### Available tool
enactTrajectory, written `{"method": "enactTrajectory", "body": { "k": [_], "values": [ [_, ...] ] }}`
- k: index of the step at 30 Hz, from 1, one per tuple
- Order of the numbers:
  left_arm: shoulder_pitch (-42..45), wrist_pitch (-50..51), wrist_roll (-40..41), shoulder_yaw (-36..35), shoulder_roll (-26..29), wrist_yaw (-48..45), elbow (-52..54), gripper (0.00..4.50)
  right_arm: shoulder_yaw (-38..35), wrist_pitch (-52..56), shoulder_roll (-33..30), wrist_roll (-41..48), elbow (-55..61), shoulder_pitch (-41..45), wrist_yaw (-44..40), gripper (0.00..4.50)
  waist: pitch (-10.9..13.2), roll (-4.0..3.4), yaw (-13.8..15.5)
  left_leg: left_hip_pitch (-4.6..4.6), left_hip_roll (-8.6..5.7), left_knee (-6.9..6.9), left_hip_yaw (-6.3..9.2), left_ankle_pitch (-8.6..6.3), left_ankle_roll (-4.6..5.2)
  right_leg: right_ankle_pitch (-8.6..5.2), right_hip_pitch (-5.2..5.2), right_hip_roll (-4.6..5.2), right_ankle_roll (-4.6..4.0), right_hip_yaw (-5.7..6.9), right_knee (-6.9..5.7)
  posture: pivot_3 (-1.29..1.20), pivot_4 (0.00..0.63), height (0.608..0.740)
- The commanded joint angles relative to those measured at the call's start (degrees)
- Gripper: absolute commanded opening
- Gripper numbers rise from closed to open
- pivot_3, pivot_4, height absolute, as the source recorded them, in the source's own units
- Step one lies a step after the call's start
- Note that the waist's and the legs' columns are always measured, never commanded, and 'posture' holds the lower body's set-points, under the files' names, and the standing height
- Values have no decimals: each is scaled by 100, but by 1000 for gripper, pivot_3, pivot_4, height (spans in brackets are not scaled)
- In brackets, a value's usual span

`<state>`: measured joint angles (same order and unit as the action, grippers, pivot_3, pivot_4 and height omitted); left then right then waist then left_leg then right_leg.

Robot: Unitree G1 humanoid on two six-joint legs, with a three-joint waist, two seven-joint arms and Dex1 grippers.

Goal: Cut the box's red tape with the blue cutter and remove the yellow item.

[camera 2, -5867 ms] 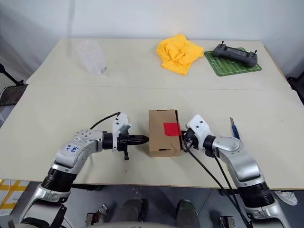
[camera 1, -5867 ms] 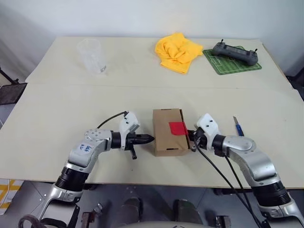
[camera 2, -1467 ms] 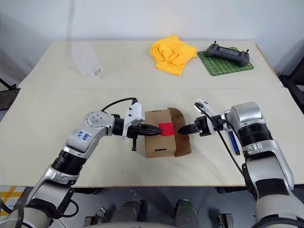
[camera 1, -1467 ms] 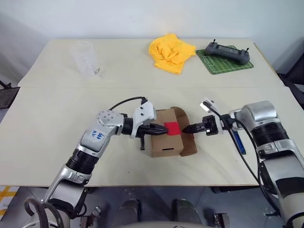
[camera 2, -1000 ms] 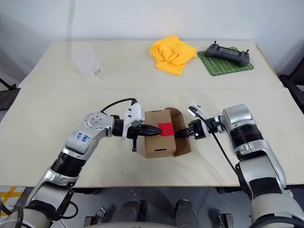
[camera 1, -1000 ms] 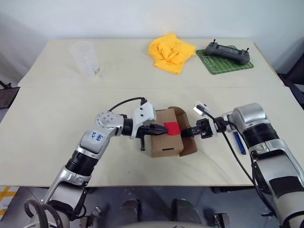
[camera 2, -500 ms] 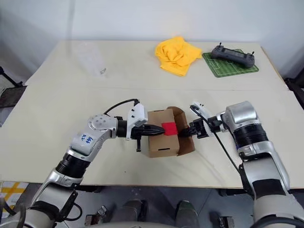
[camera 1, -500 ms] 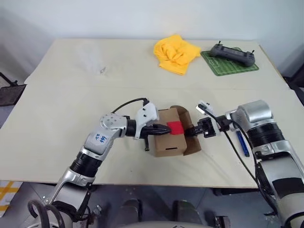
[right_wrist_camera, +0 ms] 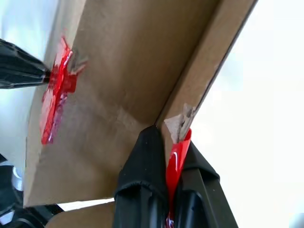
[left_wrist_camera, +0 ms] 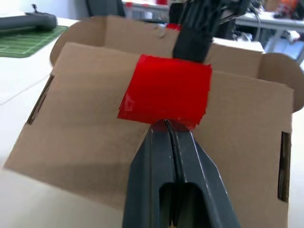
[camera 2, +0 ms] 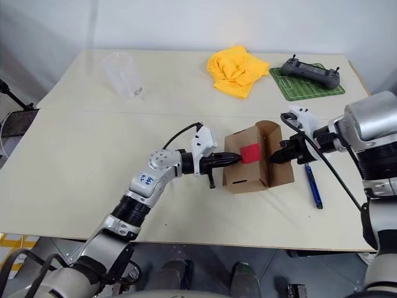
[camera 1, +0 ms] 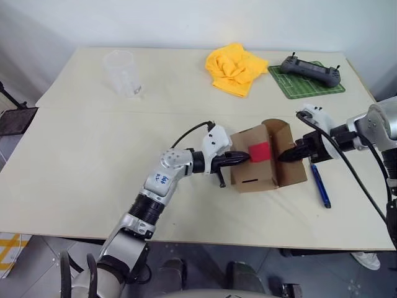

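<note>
Compared with a moment ago, the box [camera 1: 255, 166] has been lifted and tipped at its right end, its flap lid swung up and standing nearly upright. The right gripper [right_wrist_camera: 167, 156] is clamped shut on the flap's edge, where a torn strip of red tape shows between its fingers. The left gripper [camera 1: 245, 158], jaws closed and empty, presses its tip against the box's top face just below the red tape [camera 1: 258, 151] patch. The blue cutter [camera 1: 321, 184] lies flat just right of the box, untouched. No yellow item can be seen inside the box from these angles; the interior is hidden behind the raised flap. To do this step well, the right arm should probably keep peeling the flap back in a smooth arc while the left holds firm so the light carton does not slide or roll over. Well beyond the box on the pale table [camera 1: 74, 161] sit a clear plastic cup [camera 1: 121, 72], a crumpled yellow cloth [camera 1: 236, 67] and a grey controller [camera 1: 310, 66] on a green mat [camera 1: 296, 86], before a white wall.
</note>
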<state>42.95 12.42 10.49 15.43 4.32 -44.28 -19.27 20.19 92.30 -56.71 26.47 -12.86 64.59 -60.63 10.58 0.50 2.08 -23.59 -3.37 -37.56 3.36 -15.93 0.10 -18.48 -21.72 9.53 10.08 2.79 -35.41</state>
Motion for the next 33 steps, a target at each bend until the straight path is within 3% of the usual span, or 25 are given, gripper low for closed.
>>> {"method": "enactTrajectory", "body": {
  "k": [1, 10, 14, 21, 33],
  "values": [
    [53, -158, -181, 88, -339, 224, -395, 0, 31, 20, -218, 638, 585, 508, -27, 22, 0, 0, 12, -4, 0, 0, 1, 0, 0, 0, -2, 0, 0, 2, 1, 0, 150, 740],
    [124, -370, -127, 13, -806, 138, -657, 0, 602, 20, -530, 1317, 851, 993, 476, 22, 0, 1, 97, -74, -3, -30, -5, -1, 2, 2, -69, 1, 2, 4, -20, 0, 150, 740],
    [123, -412, -124, -24, -851, 74, -724, 0, 1370, 20, -669, 1280, 1120, 1271, 661, 22, 1, 0, 98, -74, -2, -28, -12, -2, 3, 2, -73, 1, 2, 3, -21, 0, 150, 740],
    [85, -360, -126, -30, -916, 27, -771, 0, 1736, 20, -323, 815, 1597, 1588, 1240, 22, 0, 0, 76, -76, -2, -28, -14, -2, 4, 2, -74, 1, 2, 4, -24, 0, 150, 740],
    [119, -147, -223, -63, -928, 95, -886, 0, 1503, 20, -253, 980, 2554, 1769, 1783, 22, 0, 0, 86, -78, -4, -36, -12, -2, 4, 2, -77, 1, 2, 4, -36, 0, 150, 740]
  ]
}}
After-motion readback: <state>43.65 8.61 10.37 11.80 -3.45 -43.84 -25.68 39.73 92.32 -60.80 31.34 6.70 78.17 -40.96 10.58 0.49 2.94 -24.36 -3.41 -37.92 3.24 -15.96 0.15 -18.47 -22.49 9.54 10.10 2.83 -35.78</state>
